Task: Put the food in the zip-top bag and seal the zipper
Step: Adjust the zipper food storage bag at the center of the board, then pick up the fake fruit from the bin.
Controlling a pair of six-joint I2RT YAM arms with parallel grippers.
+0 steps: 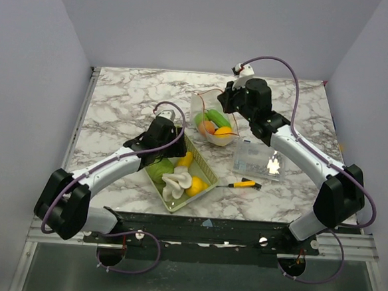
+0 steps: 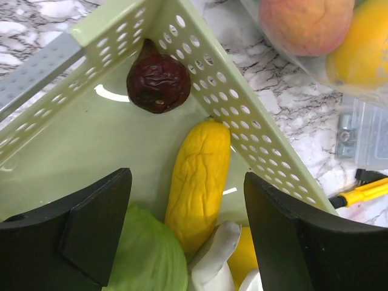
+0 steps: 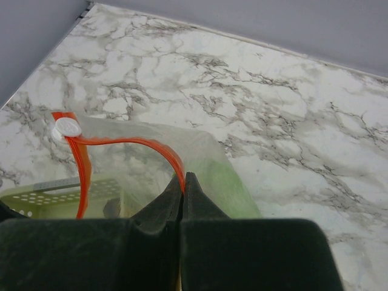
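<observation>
My left gripper (image 2: pixel 188 188) hung wide open and empty over a yellow toy vegetable (image 2: pixel 200 176) in the mesh basket (image 2: pixel 242 115). My right gripper (image 3: pixel 183 185) pinched the zipper (image 3: pixel 121 140), holding the zip-top bag (image 3: pixel 209 154) open beside the basket. I judged it part-filled, with several pieces left and unsealed.

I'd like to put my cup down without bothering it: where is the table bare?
Bare marble lies at the back left of the table, behind the basket and left of the bag, and in the back right corner beyond the right arm. The middle is crowded: basket, bag, clear box and screwdriver sit close together, both arms reaching in.
</observation>
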